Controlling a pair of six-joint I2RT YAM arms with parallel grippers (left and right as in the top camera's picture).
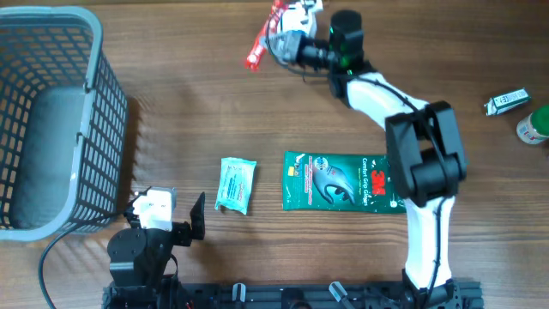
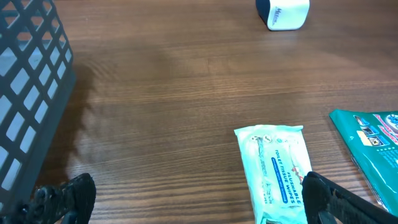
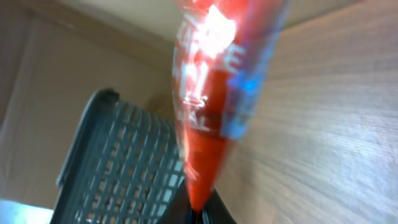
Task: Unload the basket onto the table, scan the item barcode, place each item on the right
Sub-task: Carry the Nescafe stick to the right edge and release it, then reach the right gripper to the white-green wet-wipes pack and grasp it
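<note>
Right arm stretched far, right pincer gripping a red packet, seemingly; left pincer released.

The overhead camera looks straight down on the whole table from well above. The left wrist camera sits low over the wood and faces forward, sharing the basket and wipes pack with it. The right wrist camera, tilted, is pressed close to a red packet, with the basket behind.
</note>
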